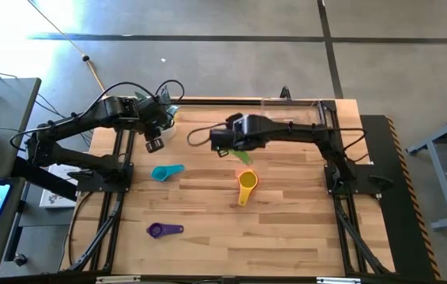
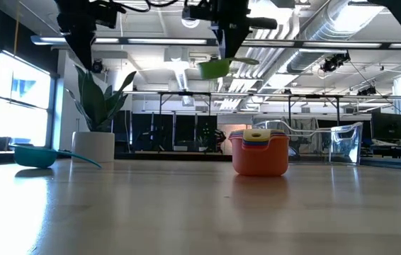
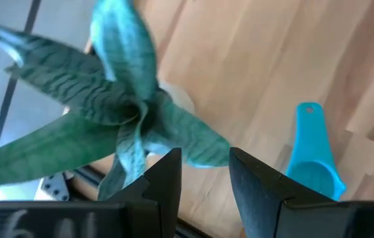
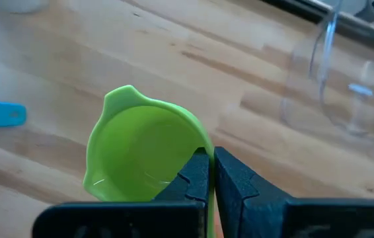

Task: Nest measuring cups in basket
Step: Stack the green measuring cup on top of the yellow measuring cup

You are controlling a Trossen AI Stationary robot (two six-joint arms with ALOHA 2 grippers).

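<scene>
My right gripper (image 1: 238, 151) hangs over the middle of the table, shut on a green measuring cup (image 4: 141, 155), which shows high above the wood in the low view (image 2: 215, 68). A nested stack with an orange cup outermost (image 2: 259, 152) stands upright on the table just near of it (image 1: 246, 183). A teal cup (image 1: 167, 172) and a purple cup (image 1: 163, 230) lie on the wood to the left. The clear basket (image 1: 296, 110) stands at the far edge. My left gripper (image 3: 205, 178) is open above the plant's leaves (image 3: 117, 99), with nothing between its fingers. My right gripper pinches the green cup's handle (image 4: 209, 198) between its two fingers, close to where the handle joins the bowl's rim (image 4: 197, 142). The fingers slant down from above. The cup is lifted clear of the table, its bowl reaching out past the fingertips.
A potted plant in a white pot (image 2: 93, 145) stands at the far left of the table, under my left gripper (image 1: 154, 144). Bare wood lies between the scattered cups and along the near edge (image 1: 287, 244).
</scene>
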